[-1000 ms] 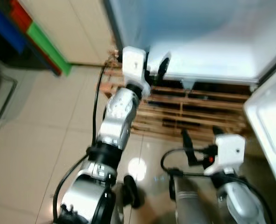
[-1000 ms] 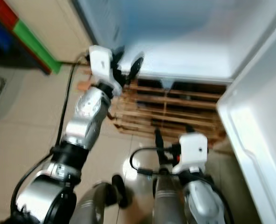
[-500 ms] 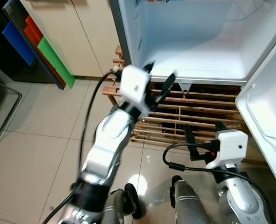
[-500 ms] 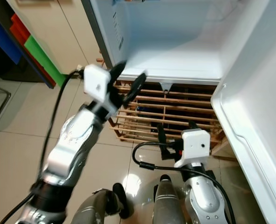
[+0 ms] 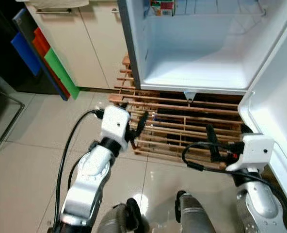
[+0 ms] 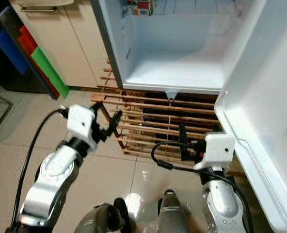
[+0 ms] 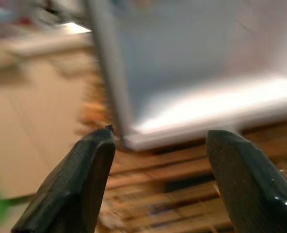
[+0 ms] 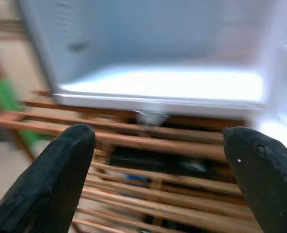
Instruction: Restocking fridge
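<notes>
The fridge [image 5: 201, 53] stands open in front of me; its white lower compartment is bare, and a small carton [image 5: 162, 7] sits on the wire shelf above. Its door [image 5: 274, 97] swings out on my right. My left gripper [image 5: 136, 127] is open and holds nothing, low in front of the wooden pallet [image 5: 182, 131] under the fridge. The left wrist view shows its fingers [image 7: 75, 189] spread, facing the fridge's bottom corner. My right gripper [image 5: 227, 138] is open and holds nothing, beside the door, its fingers [image 8: 51, 179] wide apart towards the pallet and the fridge's lower lip.
Beige cabinets [image 5: 85, 48] stand left of the fridge, with blue, red and green panels [image 5: 46, 58] leaning against them. A metal frame [image 5: 7, 121] is at the far left. Glossy tile floor [image 5: 32, 165] lies around my feet.
My left arm has drawn back from the fridge's front lip toward me. The camera has tilted up, showing more of the fridge interior. The right arm holds about the same pose.
</notes>
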Motion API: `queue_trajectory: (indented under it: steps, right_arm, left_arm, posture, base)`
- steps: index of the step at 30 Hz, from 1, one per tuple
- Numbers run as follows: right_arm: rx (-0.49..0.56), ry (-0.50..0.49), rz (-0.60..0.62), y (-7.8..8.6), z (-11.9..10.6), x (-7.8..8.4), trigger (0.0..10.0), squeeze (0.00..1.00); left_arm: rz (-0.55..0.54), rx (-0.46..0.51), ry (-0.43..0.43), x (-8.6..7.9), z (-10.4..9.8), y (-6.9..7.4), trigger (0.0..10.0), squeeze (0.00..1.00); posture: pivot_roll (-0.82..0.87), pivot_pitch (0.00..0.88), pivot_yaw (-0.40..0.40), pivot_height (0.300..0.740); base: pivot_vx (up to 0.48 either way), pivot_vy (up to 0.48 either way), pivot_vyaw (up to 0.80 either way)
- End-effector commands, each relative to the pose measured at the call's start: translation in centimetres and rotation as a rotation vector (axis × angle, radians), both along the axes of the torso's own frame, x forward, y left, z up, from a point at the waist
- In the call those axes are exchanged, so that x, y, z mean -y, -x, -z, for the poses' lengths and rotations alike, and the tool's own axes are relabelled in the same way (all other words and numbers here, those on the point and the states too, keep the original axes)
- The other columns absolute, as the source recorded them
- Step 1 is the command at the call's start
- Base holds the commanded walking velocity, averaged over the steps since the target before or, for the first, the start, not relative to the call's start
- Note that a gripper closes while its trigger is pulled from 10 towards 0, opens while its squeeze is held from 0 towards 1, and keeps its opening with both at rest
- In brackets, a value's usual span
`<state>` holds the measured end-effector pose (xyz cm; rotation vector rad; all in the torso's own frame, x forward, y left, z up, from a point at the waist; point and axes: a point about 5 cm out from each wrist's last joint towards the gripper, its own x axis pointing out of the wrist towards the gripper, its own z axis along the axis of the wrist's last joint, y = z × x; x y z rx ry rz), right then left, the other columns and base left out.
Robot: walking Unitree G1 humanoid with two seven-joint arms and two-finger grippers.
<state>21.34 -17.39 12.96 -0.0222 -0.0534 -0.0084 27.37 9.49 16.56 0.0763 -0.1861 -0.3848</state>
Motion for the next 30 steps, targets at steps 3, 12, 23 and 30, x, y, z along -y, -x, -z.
queue_trajectory:
  steps: [3, 12, 23, 30]
  right_arm:
    - [-0.011, -0.017, -0.032, -0.7, 0.1, -0.5, 10.0, 0.0]
    - [0.008, 0.009, -0.063, -1.3, 0.1, -0.9, 10.0, 0.0]
    - [-0.006, 0.024, -0.07, -1.7, 0.3, -0.9, 10.0, 0.0]
    - [-0.013, 0.037, -0.087, -1.9, 0.3, -1.2, 10.0, 0.0]
  left_arm:
    - [-0.054, -0.059, 0.005, -1.1, 1.1, 0.0, 10.0, 0.0]
    - [-0.1, -0.054, 0.024, -1.4, 0.7, -1.1, 10.0, 0.0]
    - [-0.11, -0.032, 0.008, -1.1, 0.2, -1.9, 10.0, 0.0]
    - [-0.107, -0.027, 0.003, -0.9, 0.2, -1.9, 10.0, 0.0]
  posture:
    - [-0.28, 0.143, 0.121, 0.74]
    - [-0.28, 0.137, 0.113, 0.74]
    - [-0.28, 0.133, 0.112, 0.74]
    - [-0.28, 0.134, 0.109, 0.74]
  base:
    - [0.0, 0.0, -0.71]
    - [0.0, 0.263, -0.27]
    - [0.0, 0.0, -0.37]
    - [0.0, 0.0, -0.32]
